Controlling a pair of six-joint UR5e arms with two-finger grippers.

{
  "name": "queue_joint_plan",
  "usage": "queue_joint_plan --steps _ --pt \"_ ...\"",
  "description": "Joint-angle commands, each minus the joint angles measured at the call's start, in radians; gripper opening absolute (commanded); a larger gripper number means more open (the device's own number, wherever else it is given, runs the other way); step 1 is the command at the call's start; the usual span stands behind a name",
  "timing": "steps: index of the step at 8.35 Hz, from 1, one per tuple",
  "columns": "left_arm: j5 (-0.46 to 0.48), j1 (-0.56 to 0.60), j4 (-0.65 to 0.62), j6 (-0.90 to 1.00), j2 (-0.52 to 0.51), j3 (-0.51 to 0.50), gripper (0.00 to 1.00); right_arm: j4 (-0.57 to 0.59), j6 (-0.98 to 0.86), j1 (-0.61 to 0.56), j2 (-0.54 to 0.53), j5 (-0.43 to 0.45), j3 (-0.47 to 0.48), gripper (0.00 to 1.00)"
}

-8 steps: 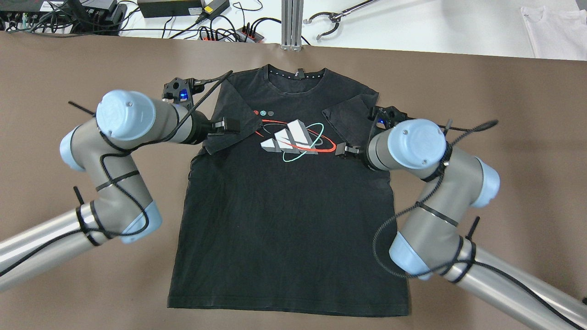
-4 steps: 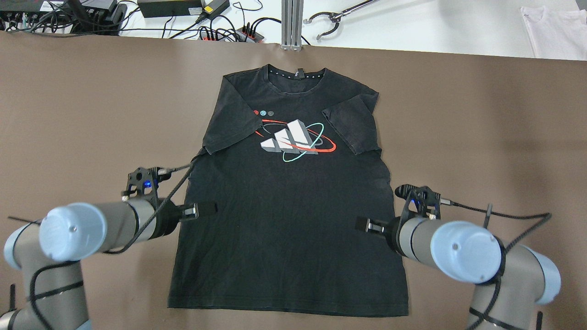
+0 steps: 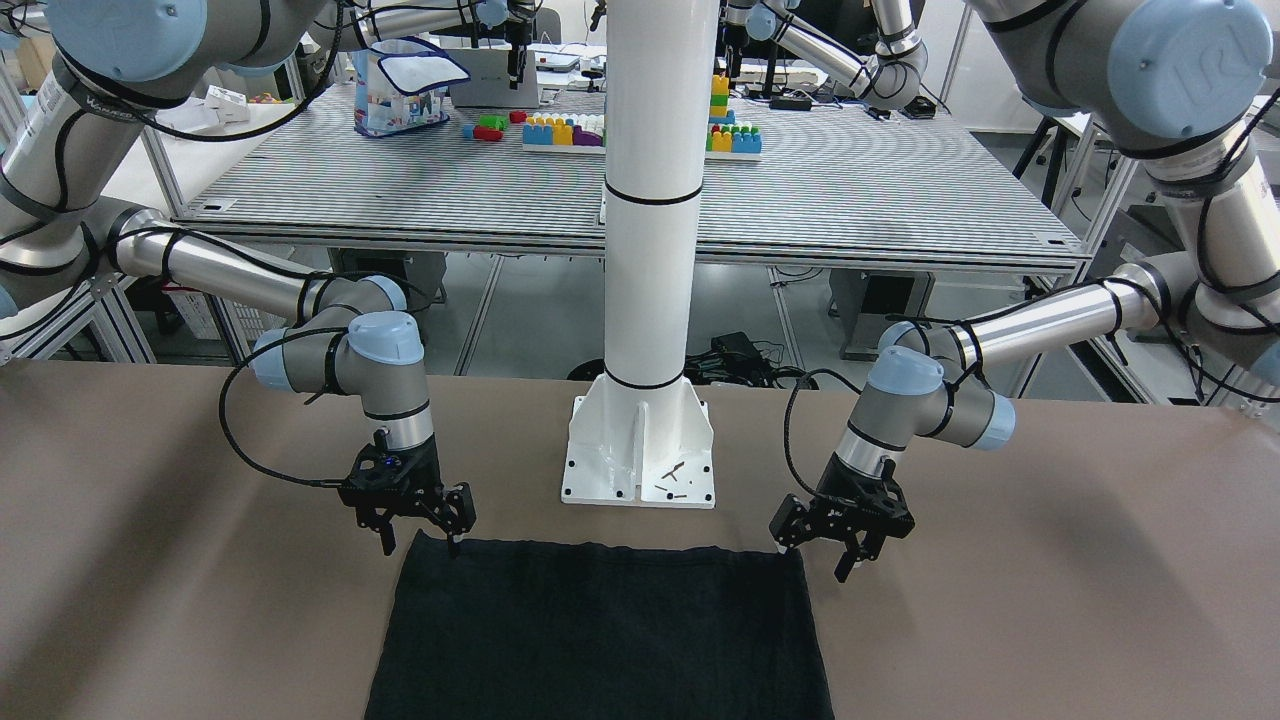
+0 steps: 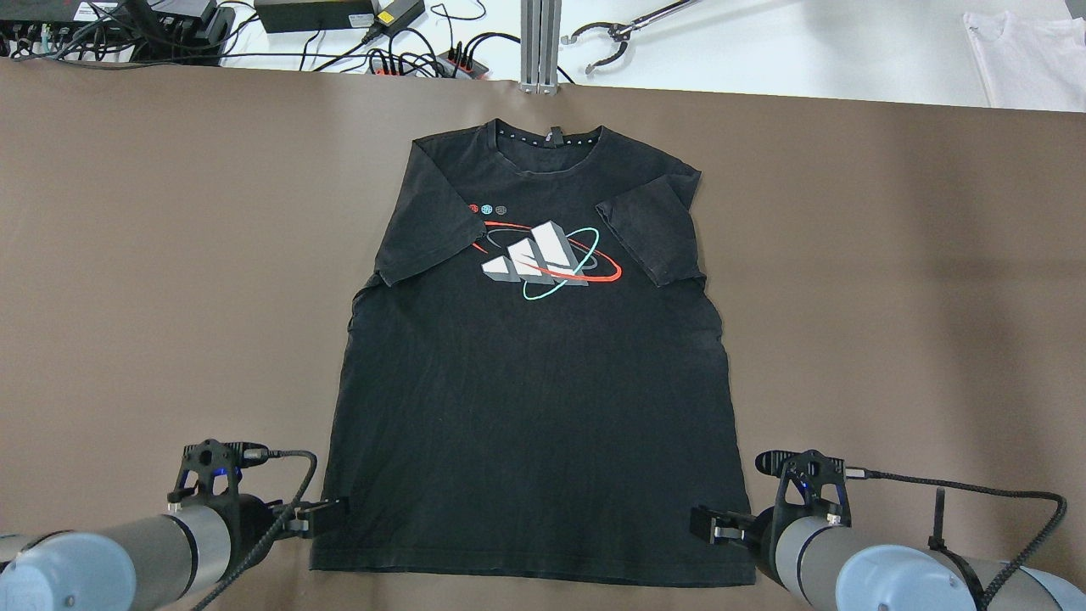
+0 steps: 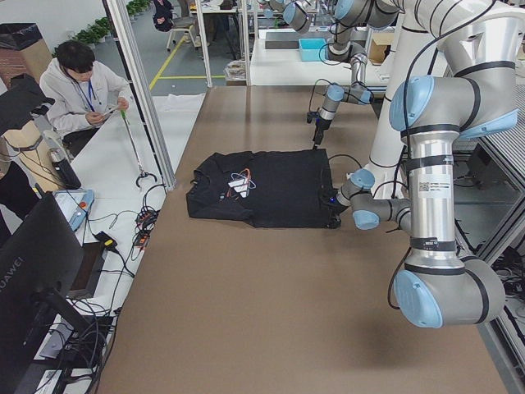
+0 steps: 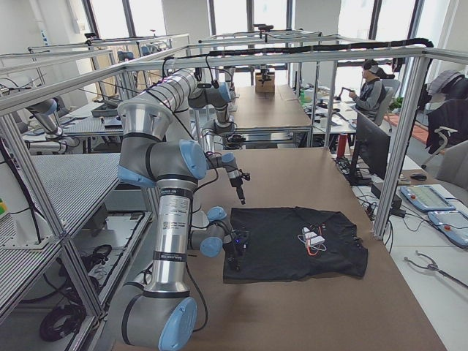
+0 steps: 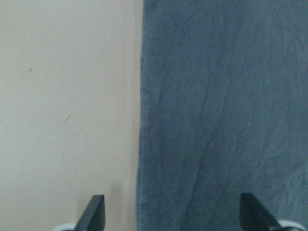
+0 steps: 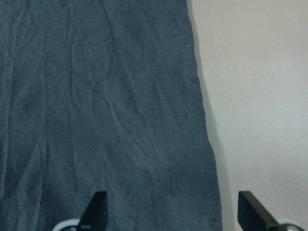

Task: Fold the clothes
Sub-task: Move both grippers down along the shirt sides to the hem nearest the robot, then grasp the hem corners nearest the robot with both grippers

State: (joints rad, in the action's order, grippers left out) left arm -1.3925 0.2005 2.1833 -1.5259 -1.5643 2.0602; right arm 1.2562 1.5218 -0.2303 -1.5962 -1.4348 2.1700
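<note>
Left claw [image 3: 813, 558], right claw [image 3: 421, 547] nearer hem [image 3: 600, 547]

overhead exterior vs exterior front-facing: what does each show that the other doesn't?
Overhead only: the black shirt in full, with collar, printed logo and sleeves folded inward. Front-facing only: the white pillar, its base plate, and toy blocks behind. Both: the shirt's hem end, with the left hand and right hand open by its corners.

garment [image 4: 534, 407] on table [image 4: 170, 255] | left tool [image 3: 815, 555], right tool [image 3: 420, 545] straddle its hem corners
</note>
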Motion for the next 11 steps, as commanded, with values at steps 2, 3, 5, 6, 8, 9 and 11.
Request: queue_joint_plan --steps 2,3,5,6,8,9,11 --pt "0.084 -0.11 -0.187 -0.005 -0.022 0.008 0.88 0.008 0.0 0.037 -0.027 0.017 0.011 0.95" --pt "0.081 -0.111 -0.188 -0.005 -0.029 0.008 0.67 0.008 0.0 0.037 -0.027 0.017 0.013 0.95" --pt "0.076 -0.116 -0.189 -0.005 -0.034 -0.002 0.57 0.008 0.0 0.037 -0.027 0.016 0.013 0.95" --pt "0.073 -0.119 -0.189 -0.005 -0.034 -0.002 0.57 0.008 0.0 0.037 -0.025 0.016 0.013 0.95" --pt "0.073 -0.133 -0.189 -0.005 -0.036 0.004 0.51 0.008 0.001 0.037 -0.025 0.016 0.013 0.95" --pt "0.073 -0.138 -0.189 -0.005 -0.039 0.005 0.42 0.006 0.0 0.039 -0.024 0.016 0.013 0.95" --pt "0.073 -0.145 -0.189 -0.005 -0.042 0.005 0.13 0.006 0.0 0.037 -0.022 0.014 0.014 0.95"
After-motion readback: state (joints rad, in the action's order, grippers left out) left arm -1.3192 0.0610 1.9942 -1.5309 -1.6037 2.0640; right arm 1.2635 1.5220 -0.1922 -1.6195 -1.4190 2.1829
